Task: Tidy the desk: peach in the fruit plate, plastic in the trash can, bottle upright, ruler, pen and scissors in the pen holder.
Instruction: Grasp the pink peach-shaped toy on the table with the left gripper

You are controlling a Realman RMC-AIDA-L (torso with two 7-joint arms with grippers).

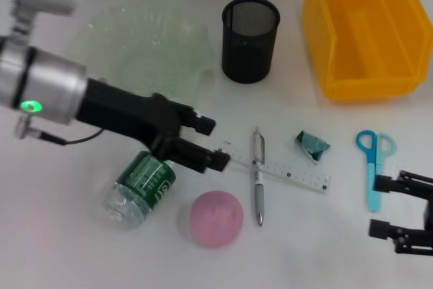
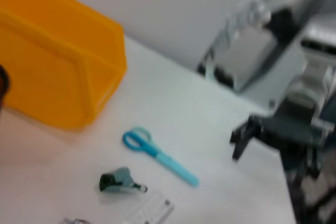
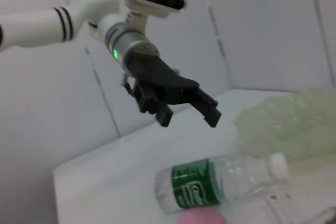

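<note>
From the head view, my left gripper (image 1: 206, 143) hovers with fingers spread just above the lying bottle (image 1: 140, 188); the peach (image 1: 216, 218) is close below them. I fear the round bottle rolls into the peach if I close off-centre. Its green label is not readable.

The left wrist view shows scissors (image 2: 157, 153) and plastic (image 2: 119, 180).

In the right wrist view, the bottle lies under those spread fingers. My right gripper (image 1: 406, 213) waits apart, fingers open.

No legible text anywhere. Bottle (image 1: 140, 188), lying on its side: green label (image 3: 193, 184) carries white markings, unreadable. Clear ruler (image 1: 287, 175): graduation ticks visible, numerals too small to read. Crumpled teal packet: dark and pale patterning, nothing readable.
</note>
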